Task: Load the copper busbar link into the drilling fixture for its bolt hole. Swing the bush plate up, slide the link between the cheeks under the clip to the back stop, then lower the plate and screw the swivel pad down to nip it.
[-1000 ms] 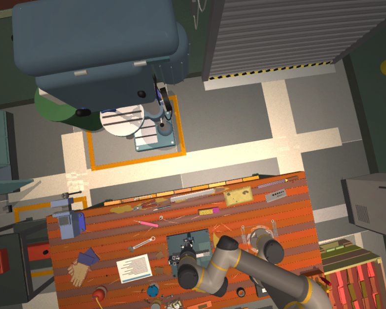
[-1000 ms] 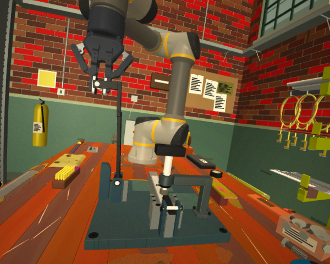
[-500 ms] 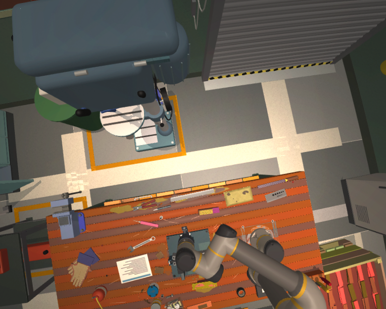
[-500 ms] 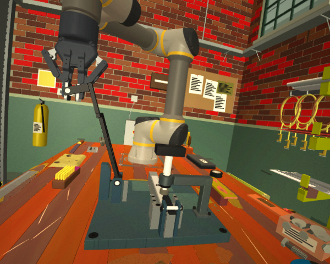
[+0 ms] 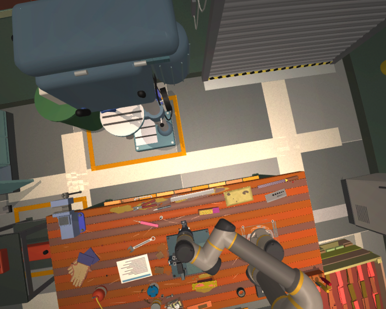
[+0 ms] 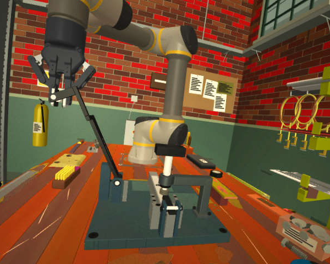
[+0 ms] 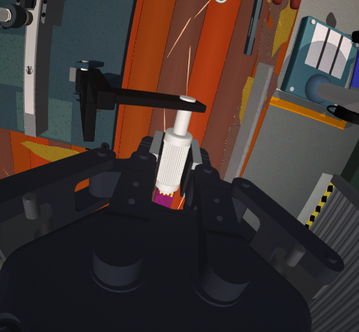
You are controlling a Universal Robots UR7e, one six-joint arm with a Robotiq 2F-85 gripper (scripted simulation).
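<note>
My gripper hangs high above the bench, left of the drilling fixture. The white knurled knob at the free end of the bush plate sits clamped between its closed fingers. The dark plate is swung up past vertical and leans back away from the cheeks, pivoting on its hinge post. The two grey cheeks stand on the fixture's teal base. The swivel pad screw, with a black handle on top, stands in its bracket above them. I cannot make out the copper link.
The bench's left edge and a steel rule lie below the gripper. A yellow brush and a pencil rest on the boards nearby. A box of bolts sits at the bench's right front.
</note>
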